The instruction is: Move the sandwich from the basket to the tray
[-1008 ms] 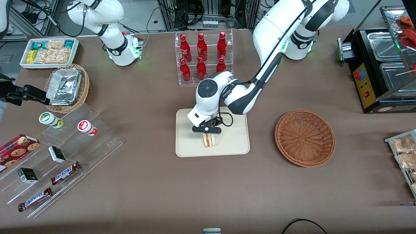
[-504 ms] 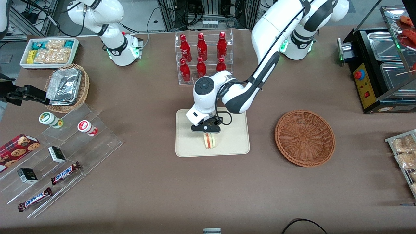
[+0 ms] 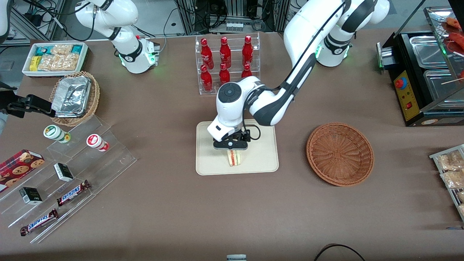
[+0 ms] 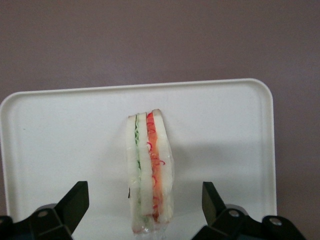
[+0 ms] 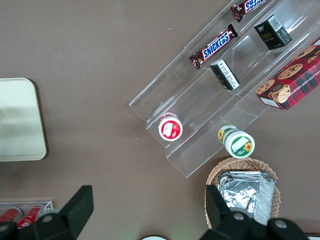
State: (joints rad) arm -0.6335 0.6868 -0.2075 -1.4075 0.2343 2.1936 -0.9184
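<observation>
My gripper (image 3: 231, 145) hangs just above the tray (image 3: 210, 163), its fingers (image 4: 74, 202) spread wide apart with nothing between them. The sandwich (image 3: 234, 157) stands on its edge on the tray, directly under the gripper and apart from both fingertips. From my wrist camera the sandwich (image 4: 149, 172) shows its cut face: pale bread slices with a green line and a red layer between them, sitting near the middle of the tray (image 4: 50, 140). The basket (image 3: 340, 153) lies on the desk (image 3: 174, 217) beside the tray, toward my arm's end, and holds nothing.

I judge the placing as done, with only the lift-away left. The wedge looks light, soft and easily crushed, and it seems wrapped in thin clear film, so likely a bit slippery. Standing on a narrow edge, it could tip at a nudge. If I had to take it again, I would press lightly on the two broad bread faces, low down.
</observation>
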